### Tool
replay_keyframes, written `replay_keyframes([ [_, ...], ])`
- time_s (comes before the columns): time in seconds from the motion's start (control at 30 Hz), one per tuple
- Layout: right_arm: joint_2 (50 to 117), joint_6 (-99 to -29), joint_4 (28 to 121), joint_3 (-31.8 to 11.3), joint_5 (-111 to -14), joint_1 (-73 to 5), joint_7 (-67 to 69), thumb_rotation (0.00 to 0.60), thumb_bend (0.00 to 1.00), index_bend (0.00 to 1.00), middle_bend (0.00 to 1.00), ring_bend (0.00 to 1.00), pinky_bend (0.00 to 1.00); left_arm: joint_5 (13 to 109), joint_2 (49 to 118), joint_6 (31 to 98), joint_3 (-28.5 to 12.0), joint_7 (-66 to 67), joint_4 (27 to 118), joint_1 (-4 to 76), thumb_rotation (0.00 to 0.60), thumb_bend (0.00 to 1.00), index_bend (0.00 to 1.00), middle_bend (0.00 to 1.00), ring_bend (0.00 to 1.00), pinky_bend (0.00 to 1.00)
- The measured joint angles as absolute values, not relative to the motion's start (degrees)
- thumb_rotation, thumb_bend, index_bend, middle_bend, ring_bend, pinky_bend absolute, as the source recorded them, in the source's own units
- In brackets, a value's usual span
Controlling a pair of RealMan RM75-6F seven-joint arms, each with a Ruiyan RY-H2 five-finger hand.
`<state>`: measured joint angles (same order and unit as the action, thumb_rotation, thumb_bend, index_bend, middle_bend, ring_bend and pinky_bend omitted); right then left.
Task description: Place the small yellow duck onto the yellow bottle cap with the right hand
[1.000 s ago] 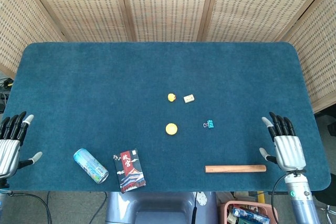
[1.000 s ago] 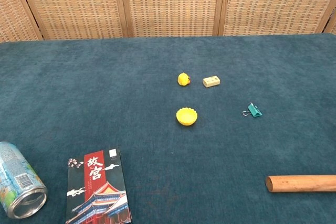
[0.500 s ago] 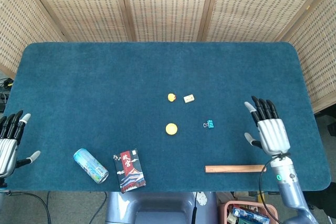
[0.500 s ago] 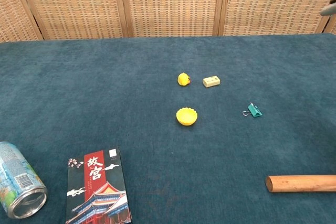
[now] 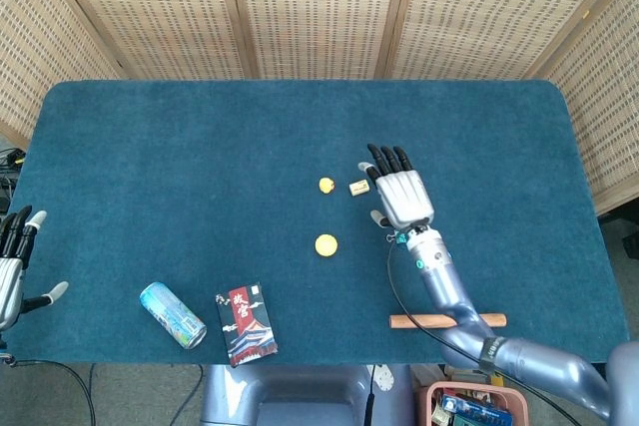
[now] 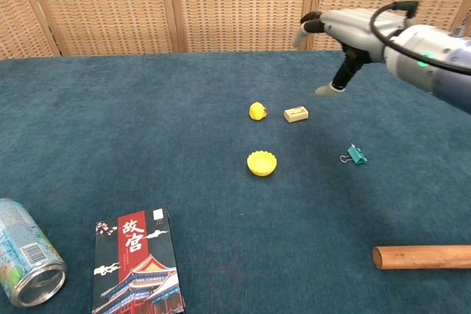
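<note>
We look down on a dark teal felt-covered table (image 5: 200, 147) backed by a woven rattan screen with wooden posts (image 5: 310, 7).

Near the table's middle sits the small yellow rubber duck (image 5: 325, 186), resting on the felt and held by nothing. Just beside it, toward the robot's right, lies a small cream-coloured rectangular block (image 5: 358, 187). Nearer the robot than the duck, and apart from it, sits the round yellow scalloped bottle cap (image 5: 325, 244), with nothing on it.

The robot's silver right hand with black fingertips (image 5: 401, 194) is raised above the table, palm down, just beyond the cream block on its right side. Its fingers (image 5: 385, 159) are stretched out and apart, and they grip nothing. In the chest view we see this hand (image 6: 346, 34) well above the felt, with its thumb pointing down toward the block.

A small green binder clip (image 6: 356, 155) lies on the felt under the right forearm; the head view shows only part of it.

A plain wooden rod (image 5: 447, 321) lies along the near edge on the right side.

On the near left side lies a light blue printed drinks can on its side (image 5: 173, 315), and beside it a dark booklet with red and white Chinese lettering (image 5: 246, 322).

At the far left edge we see the silver left hand (image 5: 12, 271) hanging beside the table, fingers apart, holding nothing.
</note>
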<state>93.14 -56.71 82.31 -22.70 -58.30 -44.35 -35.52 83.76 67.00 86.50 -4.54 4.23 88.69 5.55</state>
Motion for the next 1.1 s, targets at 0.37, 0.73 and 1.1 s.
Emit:
replay_keyframes([
  [0.37,101.5,-51.3,69.1,-24.0,-52.6,-53.3,-37.1,0.6,0.2,0.29,0.0,0.0,0.0,83.2,67.5,85.6,-4.7,4.6,88.1,6.0,0.6,0.11,0.0,0.0,0.0,0.0],
  [0.73,107.1,-46.1,56.1,-23.8,-51.1,-59.1,-33.3,0.6,0.2,0.3,0.0,0.0,0.01,82.3,67.9,85.0,-5.0,4.8,87.6,6.3,0.6,0.1,0.0,0.0,0.0,0.0],
  [1.1,112.4,-40.4,44.1,-23.4,-50.7,-64.3,-28.9,0.6,0.2,0.32,0.0,0.0,0.01,80.8,68.0,84.5,-5.6,5.0,87.1,6.4,0.6,0.11,0.0,0.0,0.0,0.0],
])
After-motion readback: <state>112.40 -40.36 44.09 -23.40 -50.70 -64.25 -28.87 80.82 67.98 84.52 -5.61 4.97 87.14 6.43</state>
